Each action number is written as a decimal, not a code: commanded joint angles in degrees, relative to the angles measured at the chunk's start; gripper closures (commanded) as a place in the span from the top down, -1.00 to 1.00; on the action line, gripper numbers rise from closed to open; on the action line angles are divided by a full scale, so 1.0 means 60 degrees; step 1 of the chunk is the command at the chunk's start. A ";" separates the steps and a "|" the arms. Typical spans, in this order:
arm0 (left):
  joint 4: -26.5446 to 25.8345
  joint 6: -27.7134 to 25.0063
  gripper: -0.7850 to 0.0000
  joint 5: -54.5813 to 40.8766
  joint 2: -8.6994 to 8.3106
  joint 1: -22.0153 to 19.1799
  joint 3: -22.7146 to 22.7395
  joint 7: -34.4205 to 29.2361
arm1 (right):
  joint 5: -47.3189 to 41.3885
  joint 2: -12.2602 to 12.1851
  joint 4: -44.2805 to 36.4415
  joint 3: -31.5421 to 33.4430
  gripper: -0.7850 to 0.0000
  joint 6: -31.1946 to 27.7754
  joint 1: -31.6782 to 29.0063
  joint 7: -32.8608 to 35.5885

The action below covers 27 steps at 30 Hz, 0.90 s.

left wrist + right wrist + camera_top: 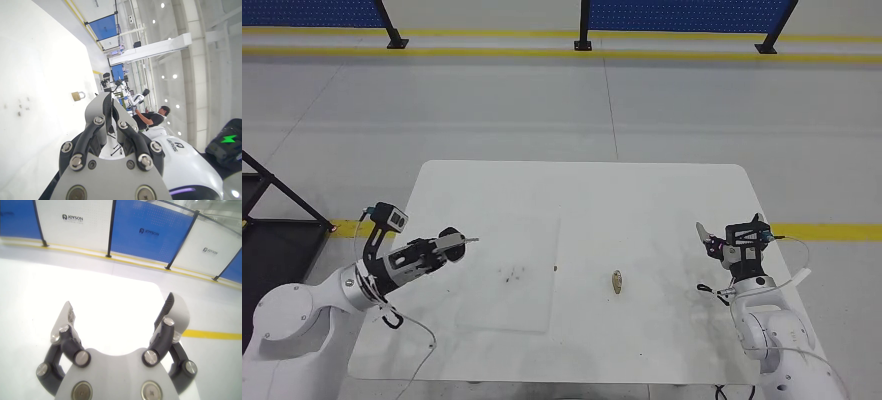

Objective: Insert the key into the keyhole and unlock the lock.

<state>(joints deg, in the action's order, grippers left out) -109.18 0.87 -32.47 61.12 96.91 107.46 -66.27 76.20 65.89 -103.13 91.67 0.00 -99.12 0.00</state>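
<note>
Hovering at the nine o'clock side of the table (642, 200), the left gripper (464, 241) has its fingers pressed together; a thin silvery item, likely the key, pokes out from between them. The brass padlock (617, 282) stands upright just off centre, toward four o'clock. At three o'clock the right gripper (727, 232) gapes wide, holding nothing.

the small brass padlock (617, 282) was too small to show its keyhole in the top view. a tiny dark speck (555, 268) near it could not be identified, and most of the thin silvery item, likely the key, pinched between the pressed-together fingers of the left gripper (109, 94) was hidden.
</note>
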 commanded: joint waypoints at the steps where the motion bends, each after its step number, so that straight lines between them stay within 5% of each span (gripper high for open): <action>1: 0.0083 -0.0033 -1.00 -0.0531 -0.0003 -0.0047 0.0063 -0.0219 | 0.0000 0.0000 0.0000 0.0000 1.00 0.0000 0.0000 0.0000; 15: 0.0083 -0.0033 -1.00 -0.0531 -0.0003 -0.0047 0.0063 -0.0219 | 0.0000 0.0000 0.0000 0.0000 1.00 0.0000 0.0000 0.0000; 19: 0.0083 -0.0033 -1.00 -0.0531 -0.0003 -0.0047 0.0063 -0.0219 | 0.3197 -0.0154 -0.0751 -0.0360 1.00 -0.0843 -0.0175 -0.0257; 27: 0.0083 -0.0033 -1.00 -0.0531 -0.0003 -0.0047 0.0063 -0.0219 | 0.3230 -0.0164 -0.2239 -0.1103 1.00 -0.2727 0.0276 0.1622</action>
<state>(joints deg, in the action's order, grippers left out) -108.68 0.67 -35.65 61.10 96.63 107.84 -67.59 97.09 64.87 -116.31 85.90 -14.00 -98.12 7.01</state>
